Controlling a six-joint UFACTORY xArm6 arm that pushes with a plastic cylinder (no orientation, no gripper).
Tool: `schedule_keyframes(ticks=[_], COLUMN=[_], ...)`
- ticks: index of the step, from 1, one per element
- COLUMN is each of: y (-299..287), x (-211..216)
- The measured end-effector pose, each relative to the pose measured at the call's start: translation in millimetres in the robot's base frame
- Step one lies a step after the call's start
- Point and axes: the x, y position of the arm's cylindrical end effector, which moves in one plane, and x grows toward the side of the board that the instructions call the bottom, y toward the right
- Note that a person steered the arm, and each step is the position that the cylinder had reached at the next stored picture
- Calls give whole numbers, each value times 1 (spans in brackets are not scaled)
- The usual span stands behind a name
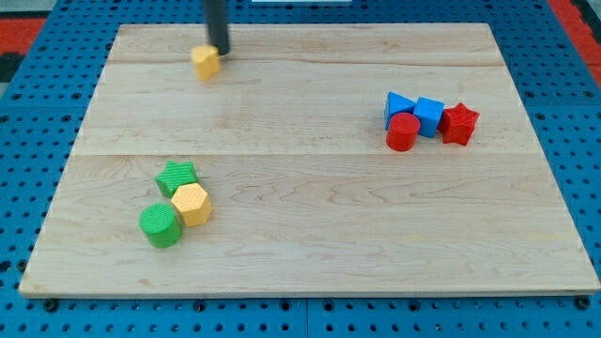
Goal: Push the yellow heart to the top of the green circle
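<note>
Eight small blocks sit on my wooden worktop (310,235).

Near the bottom edge, toward the bottom left corner, three blocks huddle together. The green circle (161,225) is the lowest one. The yellow hexagon (192,204) touches it on the view's right and a bit higher. The green star (177,176) sits just above them, touching the yellow hexagon.

Higher up, near the right edge, four blocks sit in a tight bunch. The red circle (403,131) is the lowest of these. The blue triangle (398,106) sits just above it. The blue cube (429,115) is beside them on the view's right. The red star (459,123) is last, closest to the right edge, touching the blue cube.

Far away, close to the top edge and toward the top left corner, is the yellow heart (206,61). It sits all alone, well apart from the green circle, which is way down near the bottom edge.

My tip (219,51) is right by the yellow heart, just above it and a little to the view's right. It looks like it is touching the block. I have no gripper, only my dark rod, so nothing is being grasped.
</note>
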Motion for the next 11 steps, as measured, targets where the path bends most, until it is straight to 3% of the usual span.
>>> schedule_keyframes(ticks=[1,3,5,7,8,9,10,11], y=[-57,-68,-146,-62,-130,-139,-103,-101], x=[79,165,144,218,201,262,275,250])
